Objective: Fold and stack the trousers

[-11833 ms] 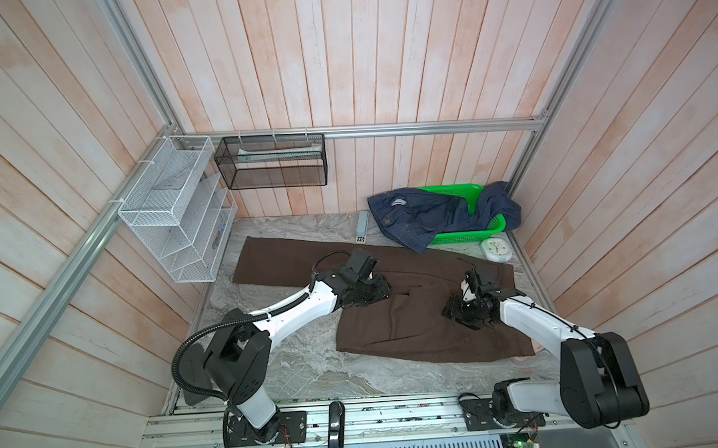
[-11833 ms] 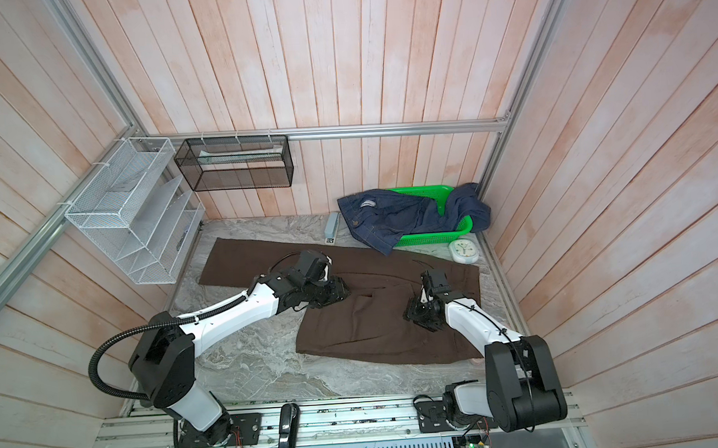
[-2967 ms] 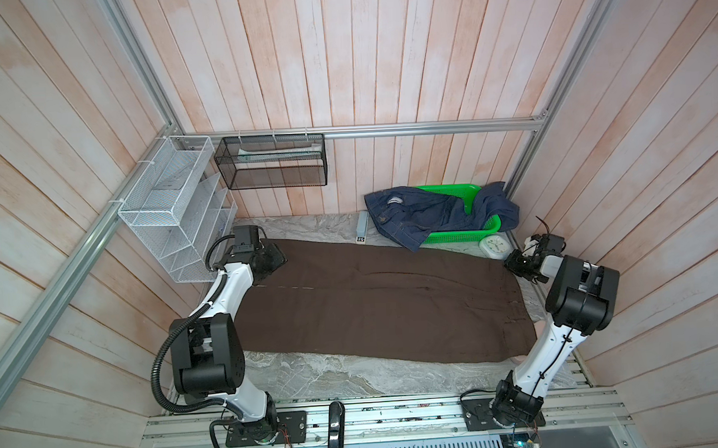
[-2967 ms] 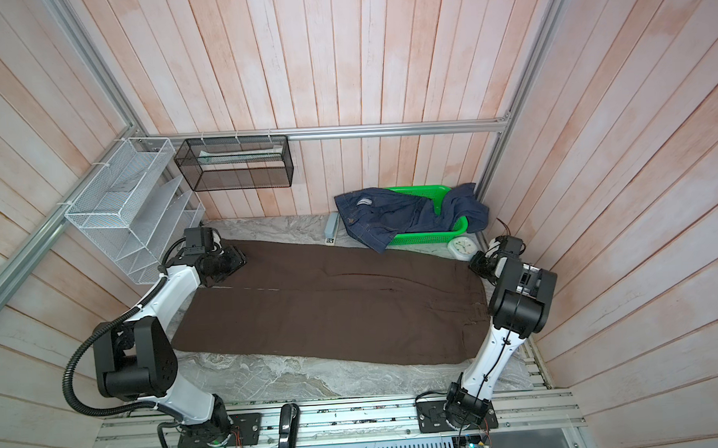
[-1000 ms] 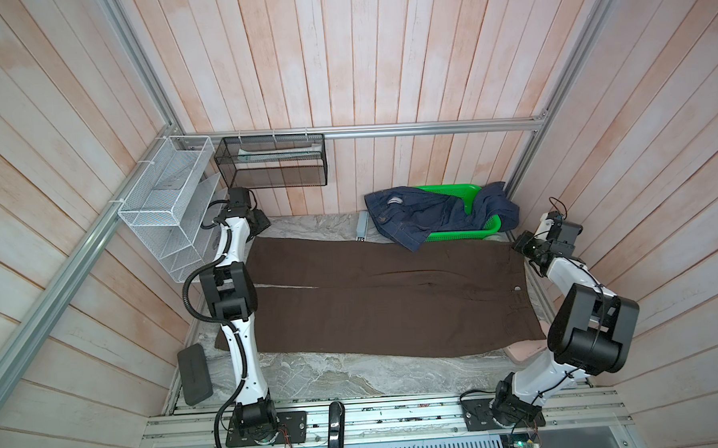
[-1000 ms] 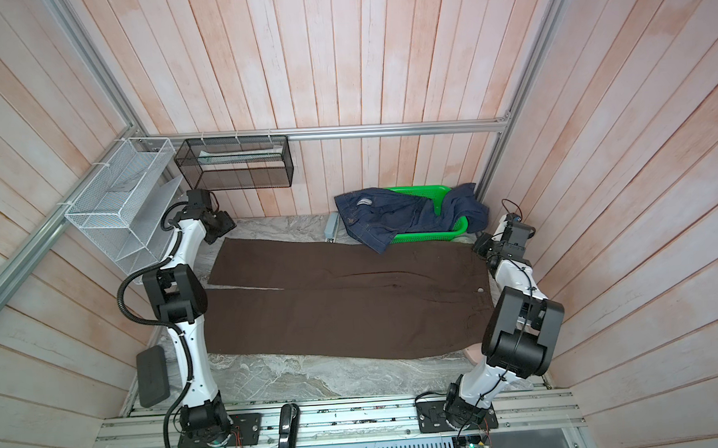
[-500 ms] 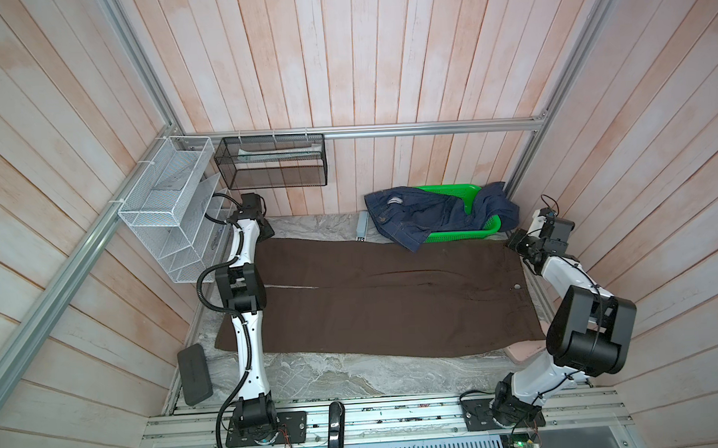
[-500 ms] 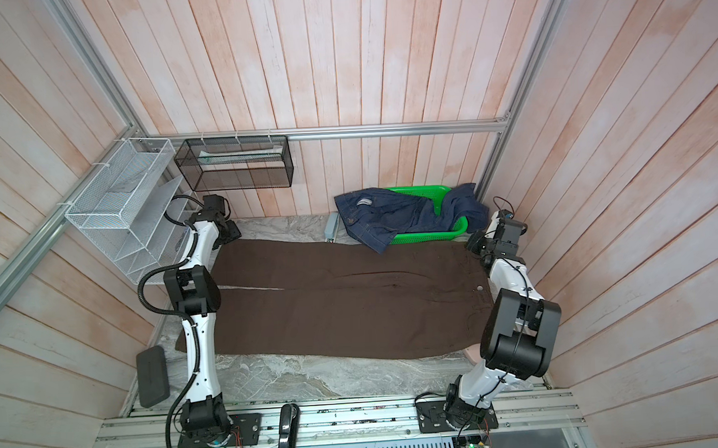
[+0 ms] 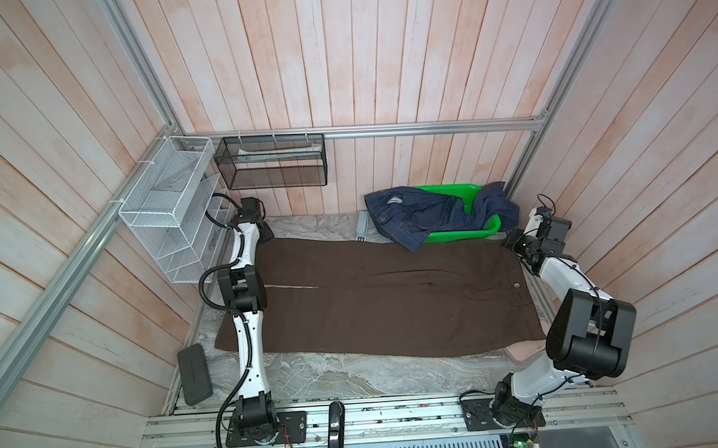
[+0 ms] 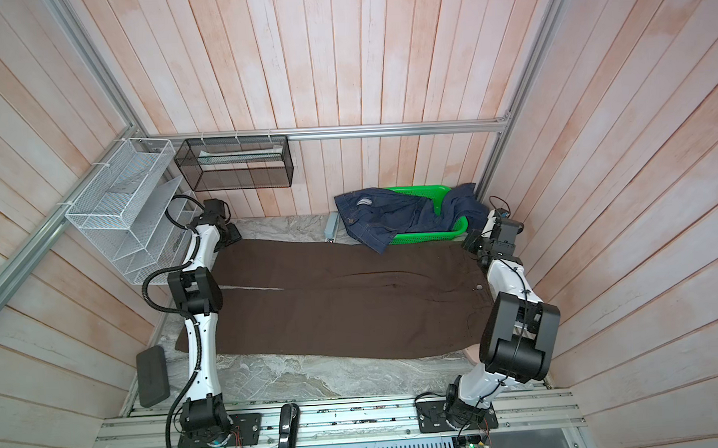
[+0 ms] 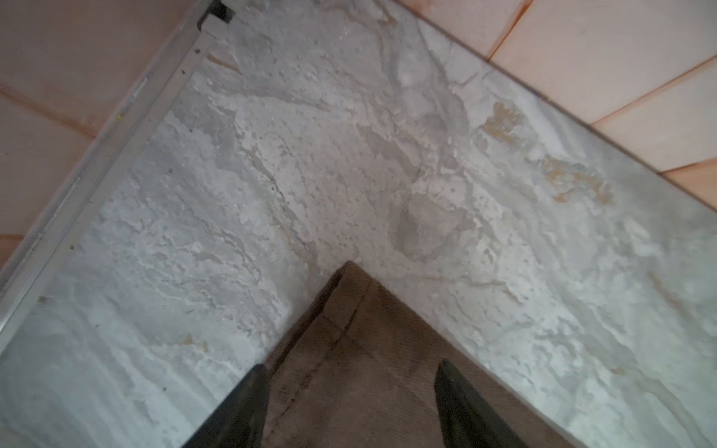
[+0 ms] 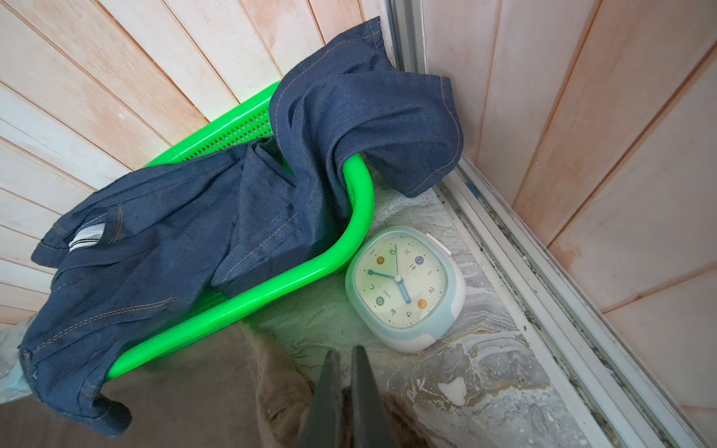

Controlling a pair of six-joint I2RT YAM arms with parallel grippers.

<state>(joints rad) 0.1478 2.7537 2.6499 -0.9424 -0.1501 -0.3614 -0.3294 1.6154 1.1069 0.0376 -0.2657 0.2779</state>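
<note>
The dark brown trousers (image 9: 394,302) (image 10: 352,308) lie spread flat across the table, waist to the right and legs to the left. The pale waist button (image 9: 517,285) faces up. My left gripper (image 9: 264,233) (image 10: 231,234) is at the back left leg corner. In the left wrist view it (image 11: 351,370) stands open, and the hem corner (image 11: 349,310) lies between its fingers, untouched. My right gripper (image 9: 512,243) (image 12: 344,351) is at the back right waist corner. It is shut, with brown cloth (image 12: 174,407) pinched and bunched around its fingers.
A green basket (image 9: 453,235) draped with blue jeans (image 9: 423,218) stands at the back right, and a pale clock (image 12: 405,287) sits beside it. A white wire rack (image 9: 169,208) and a black mesh basket (image 9: 271,162) hang at the back left. A black pad (image 9: 194,375) lies front left.
Over the last second my left wrist has shifted slightly right, toward the hem corner, and my right wrist has shifted slightly left. The trousers have stayed spread out.
</note>
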